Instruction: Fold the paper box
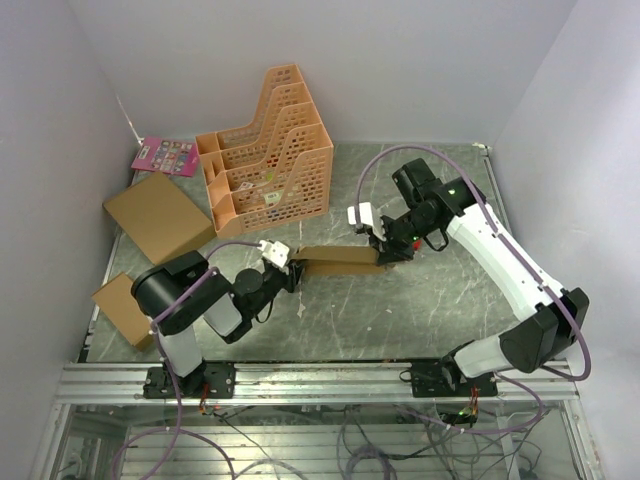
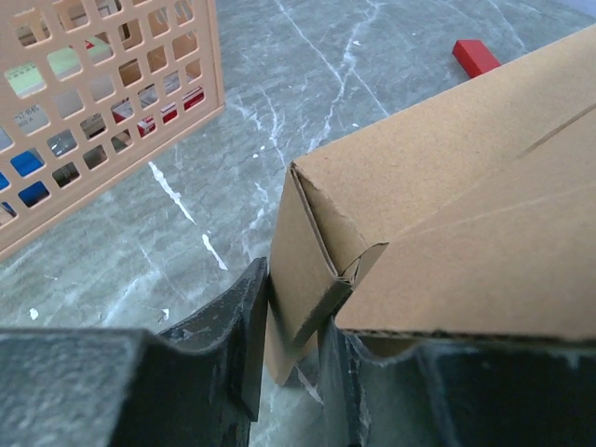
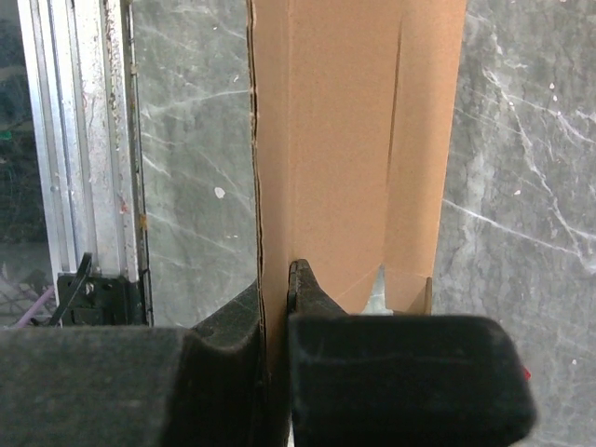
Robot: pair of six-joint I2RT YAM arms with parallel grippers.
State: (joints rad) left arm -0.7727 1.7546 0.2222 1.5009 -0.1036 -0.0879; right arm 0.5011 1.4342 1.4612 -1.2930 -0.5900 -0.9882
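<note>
- Your paper box (image 1: 340, 261) lies near the middle of the bench (image 1: 430, 310). It is partly formed, with its long axis running from 9 to 3 o'clock in the top view.
- Your left hand (image 1: 292, 268) meets the box at its 9 o'clock end.
- In the left wrist view, the left hand (image 2: 296, 307) is narrow, with one finger on each side of the end flap of the box (image 2: 447, 186).
- The outer finger (image 2: 250, 335) touches the flap's face. You cannot tell whether the flap is actually pinched.
- Your right hand (image 1: 383, 252) is at the box's 3 o'clock end.
- In the right wrist view, the right hand (image 3: 277, 279) is closed tight on the edge of one upright wall of the box (image 3: 345, 140), with cardboard pressed between both pads.
- The orange file rack (image 1: 268, 150) stands at 11 o'clock from the box, well apart from it.
- A larger flat cardboard box (image 1: 158, 215) lies between 9 and 10 o'clock, hanging over the bench's edge.
- A smaller cardboard box (image 1: 122, 308) sits between 8 and 9 o'clock, near the left arm's base.
- A pink card (image 1: 165, 155) lies at 10 o'clock, beyond the larger box.
- A small red block (image 2: 476, 56) rests on the bench at 1 o'clock in the left wrist view, apart from the box.
</note>
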